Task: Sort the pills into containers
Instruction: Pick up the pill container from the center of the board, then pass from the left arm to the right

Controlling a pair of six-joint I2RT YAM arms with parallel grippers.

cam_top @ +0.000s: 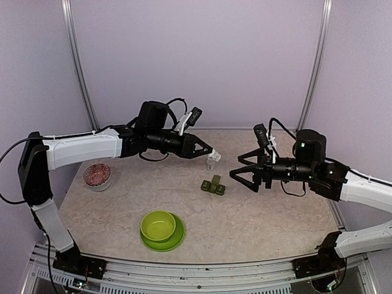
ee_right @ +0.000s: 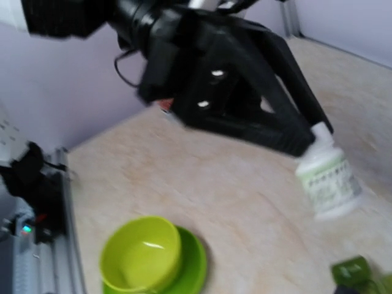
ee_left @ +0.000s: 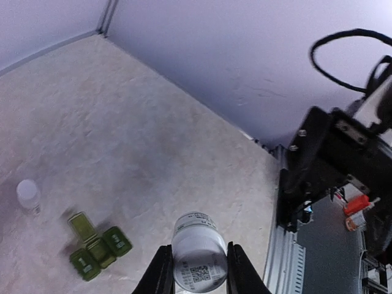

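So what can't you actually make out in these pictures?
- pill box: whether anything lies inside. It is too small in the top view, blurred in the left wrist view, and cut by the edge in the right wrist view.
- bottle: contents behind an opaque wall; top end hidden by the left jaws.
- bottle label text: motion blur, right wrist view.
- small white object: too blurred to identify, left wrist view.
- reddish dish: contents too small, top view.

Bright, even, diffuse light; soft shadow under the bowl (cam_top: 156, 236). Top view sharp. Right wrist view motion-blurred throughout, left wrist view soft around the pill box (ee_left: 99, 251).
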